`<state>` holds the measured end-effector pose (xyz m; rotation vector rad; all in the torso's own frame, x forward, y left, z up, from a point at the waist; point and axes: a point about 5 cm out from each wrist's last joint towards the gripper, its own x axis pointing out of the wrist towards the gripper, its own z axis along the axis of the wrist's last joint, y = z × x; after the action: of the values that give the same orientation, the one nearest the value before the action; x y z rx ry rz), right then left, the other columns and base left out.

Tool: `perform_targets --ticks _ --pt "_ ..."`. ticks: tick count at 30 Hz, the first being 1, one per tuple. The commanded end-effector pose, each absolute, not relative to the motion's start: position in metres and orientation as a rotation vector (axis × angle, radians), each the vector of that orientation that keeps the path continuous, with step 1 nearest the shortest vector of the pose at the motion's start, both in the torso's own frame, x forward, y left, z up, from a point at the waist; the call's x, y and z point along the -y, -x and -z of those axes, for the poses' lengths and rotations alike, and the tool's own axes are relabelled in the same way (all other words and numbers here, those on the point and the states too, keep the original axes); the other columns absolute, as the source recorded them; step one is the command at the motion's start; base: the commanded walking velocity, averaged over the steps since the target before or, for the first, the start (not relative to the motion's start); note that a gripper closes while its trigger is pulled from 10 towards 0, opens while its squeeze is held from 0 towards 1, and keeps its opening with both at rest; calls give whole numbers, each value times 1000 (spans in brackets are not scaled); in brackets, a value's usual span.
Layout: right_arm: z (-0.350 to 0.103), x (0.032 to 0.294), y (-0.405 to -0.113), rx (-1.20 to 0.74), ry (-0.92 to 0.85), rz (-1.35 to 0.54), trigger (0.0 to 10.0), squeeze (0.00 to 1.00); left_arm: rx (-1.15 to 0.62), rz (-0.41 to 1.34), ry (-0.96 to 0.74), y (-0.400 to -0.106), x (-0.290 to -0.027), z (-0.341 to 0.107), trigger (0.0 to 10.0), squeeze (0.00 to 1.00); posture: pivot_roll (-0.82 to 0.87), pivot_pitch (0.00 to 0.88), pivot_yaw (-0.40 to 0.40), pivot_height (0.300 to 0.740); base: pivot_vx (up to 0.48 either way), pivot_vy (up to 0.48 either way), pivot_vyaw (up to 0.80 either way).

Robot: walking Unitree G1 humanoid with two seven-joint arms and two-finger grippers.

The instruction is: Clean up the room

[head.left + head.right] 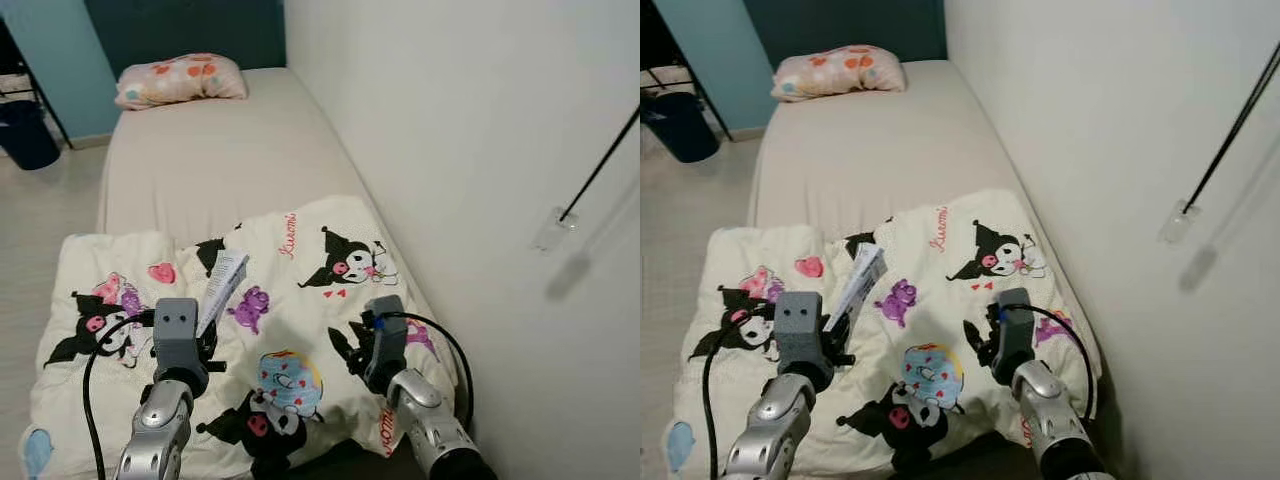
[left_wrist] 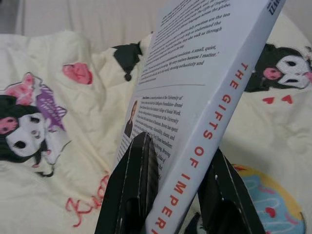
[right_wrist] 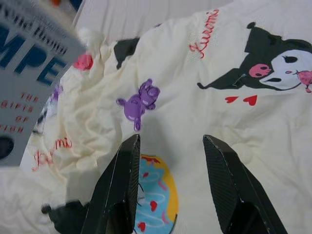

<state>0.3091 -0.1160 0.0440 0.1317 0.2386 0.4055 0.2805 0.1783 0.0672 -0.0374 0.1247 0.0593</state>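
**Book held over the cartoon blanket**

Across the centre of the head views, a single bed (image 1: 215, 150) with a beige sheet runs from the lower frame up toward a dark headboard, its long side against the white wall (image 1: 450, 120) that takes up the right of the frame. Over the lower half of the bed lies a cream blanket (image 1: 290, 270) printed with black cartoon characters, pink hearts and red lettering; it is rumpled and bunched at its left side. At the upper left of the frame, a pillow (image 1: 180, 80) with coloured patches sits at the head of the bed. Further left, at the frame's edge, a dark bin (image 1: 25, 135) stands on the pale floor beside a black rack leg.

In the lower left of the frame, the left gripper (image 2: 178, 187) is clamped on a grey book (image 1: 222, 288), one black finger on the back cover and one on the front, with the spine's red lettering facing the wrist camera. The book stands tilted above the blanket.

In the lower right of the frame, the right gripper (image 3: 170, 170) hovers over the blanket with its fingers spread apart and nothing between them.
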Motion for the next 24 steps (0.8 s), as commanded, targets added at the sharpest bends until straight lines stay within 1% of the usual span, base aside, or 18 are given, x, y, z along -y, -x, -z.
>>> perform_targets --ticks 1,4,11,14,24 --pt "-35 120 -302 -270 -166 -369 10000 0 -68 -53 48 -280 -175 -76 10000 0 1 164 -1 740 0 0 0" --pt "-36 120 -302 -268 -166 -369 10000 0 -64 -59 36 -281 -174 -78 10000 0 0 166 1 740 0 0 0" --pt "-36 120 -302 -270 -160 -374 10000 0 -72 -60 -3 -280 -172 -76 10000 0 -1 165 0 740 0 -480 0" --pt "-36 119 -303 -273 -145 -382 10000 0 -81 -91 58 -278 -174 -72 10000 0 -2 163 -1 740 0 0 0" --pt "-37 119 -304 -274 -124 -396 10000 0 -68 -95 61 -275 -174 -72 10000 0 -4 155 -8 740 0 0 0"
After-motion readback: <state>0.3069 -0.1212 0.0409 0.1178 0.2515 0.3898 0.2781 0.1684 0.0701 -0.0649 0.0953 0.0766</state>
